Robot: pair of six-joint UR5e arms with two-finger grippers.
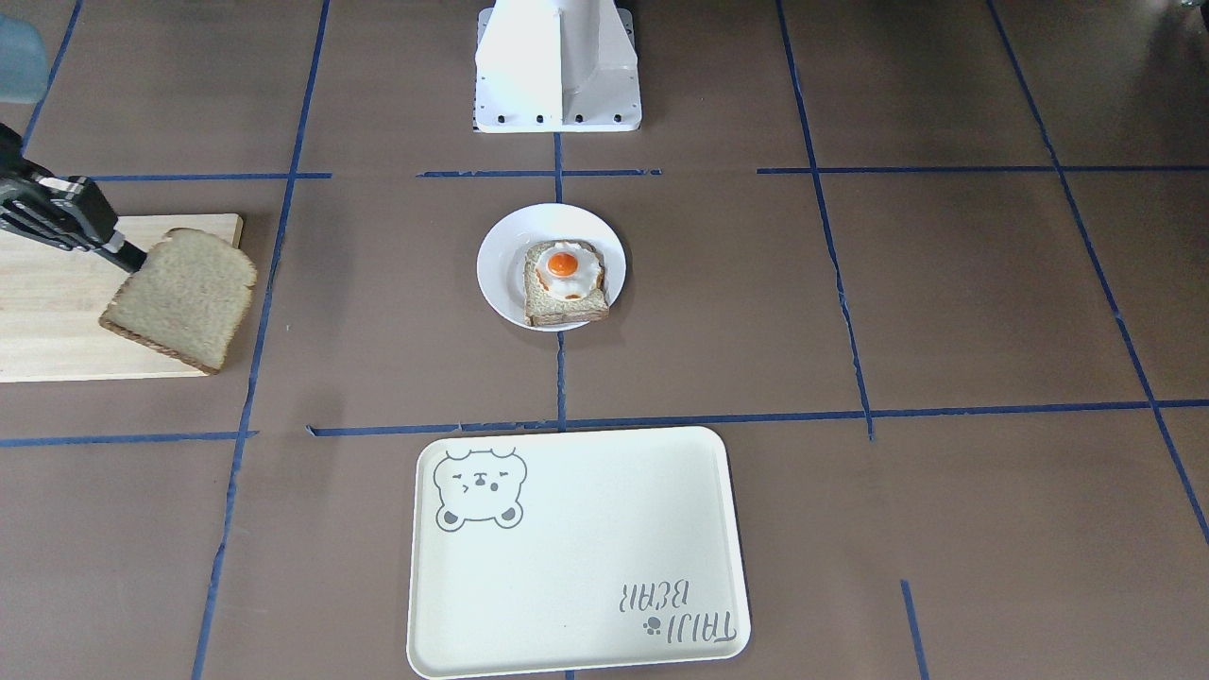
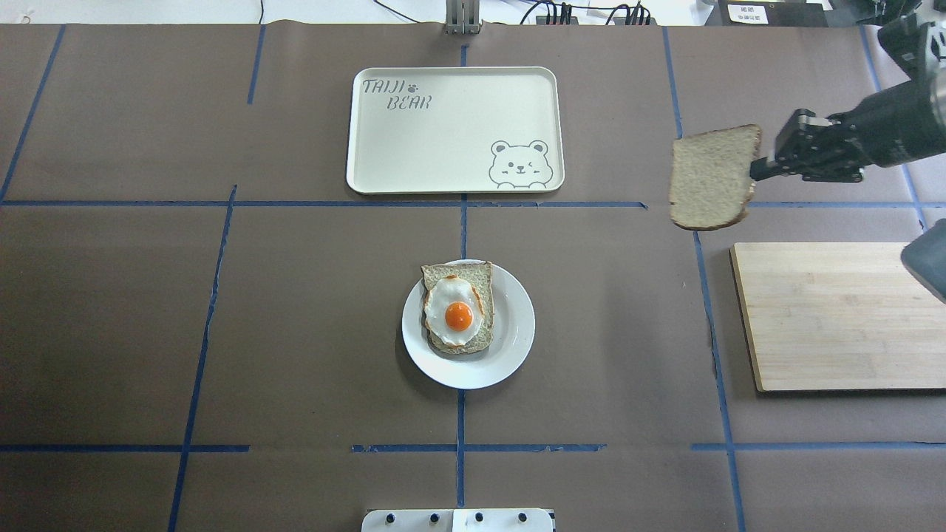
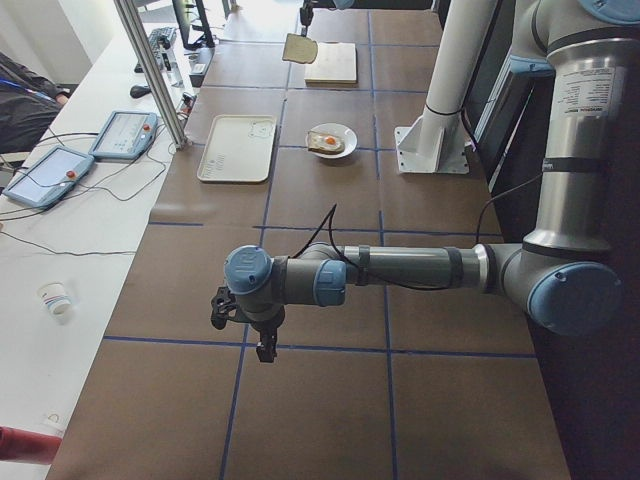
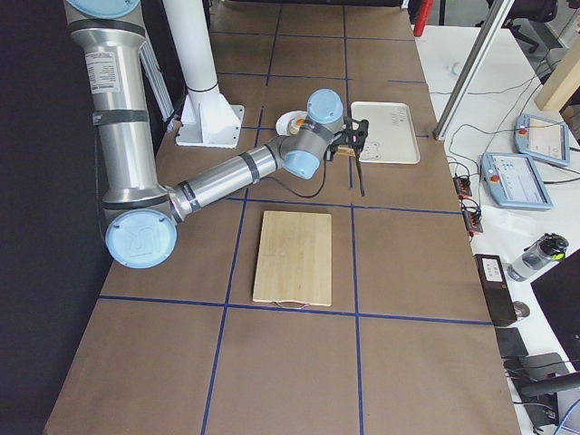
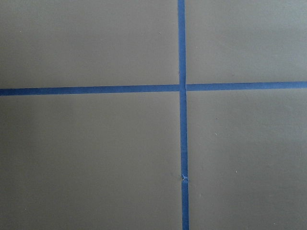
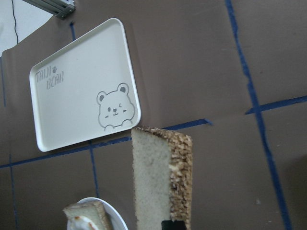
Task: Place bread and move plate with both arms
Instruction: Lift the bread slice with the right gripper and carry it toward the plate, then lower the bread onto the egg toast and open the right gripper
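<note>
Nearest the front-facing camera lies the cream tray (image 1: 576, 567), with the plate (image 1: 501, 260) beyond it carrying an egg-topped slice (image 1: 565, 281). Well apart from the plate, on the robot's right, the right gripper (image 1: 129, 254) is clamped on one edge of the bread (image 1: 181, 297). The slice hangs tilted and clear of the cutting board (image 1: 47, 312). The gripper's body is cut off at the frame edge.

From overhead, the fingers pinch the bread's crust on the side away from the plate, and the slice's face is turned up.

From the table's left end, the left gripper (image 3: 265, 345) hangs well above the table, far from the plate. Whether it is parted or closed cannot be told.

From the right end, the right arm half hides the plate, and the bread shows only as a thin edge.

The left wrist camera shows only brown table and blue tape.

The right wrist camera shows the bread edge-on with one black fingertip (image 6: 172, 224) against its crust. The plate is cut off at the bottom edge.
</note>
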